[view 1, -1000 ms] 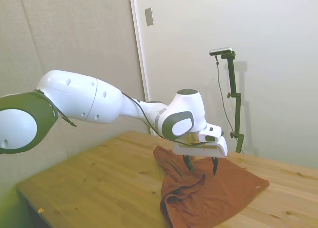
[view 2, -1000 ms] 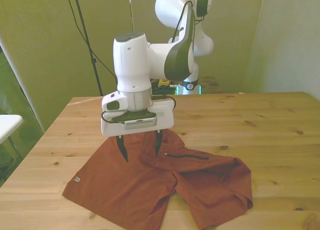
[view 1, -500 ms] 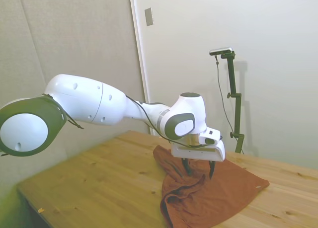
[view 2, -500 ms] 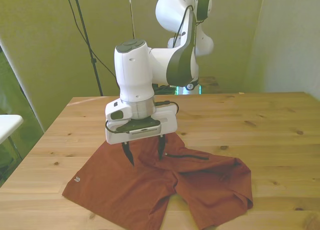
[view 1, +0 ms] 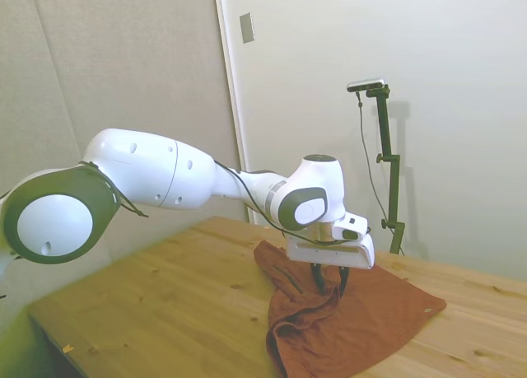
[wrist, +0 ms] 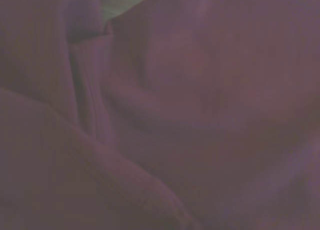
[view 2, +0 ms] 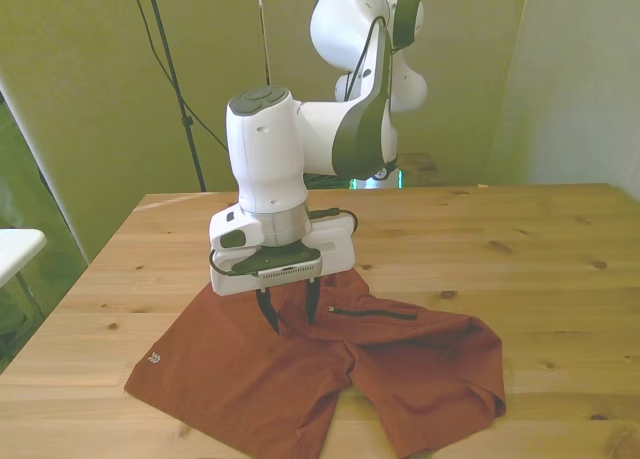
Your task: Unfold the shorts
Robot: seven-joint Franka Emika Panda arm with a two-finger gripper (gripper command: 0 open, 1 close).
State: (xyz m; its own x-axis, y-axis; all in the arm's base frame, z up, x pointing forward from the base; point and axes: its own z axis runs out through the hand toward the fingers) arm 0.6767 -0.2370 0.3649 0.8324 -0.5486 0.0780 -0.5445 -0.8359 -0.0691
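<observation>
Front view showed the end effector [view 2: 288, 312] closing around a fold of the soft, limp shorts [view 2: 400, 369] near the zipper pocket [view 2: 372, 313].

One pair of rust-brown shorts [view 2: 300, 364] lies on one wooden table [view 2: 560, 279], with one dark zipper pocket [view 2: 375, 313] and one pale tag [view 2: 153, 358] at eight o'clock.

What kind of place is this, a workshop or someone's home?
Probably a robotics lab or test room: a white robot arm works over rust shorts on a plain wooden table, between bare walls.
</observation>
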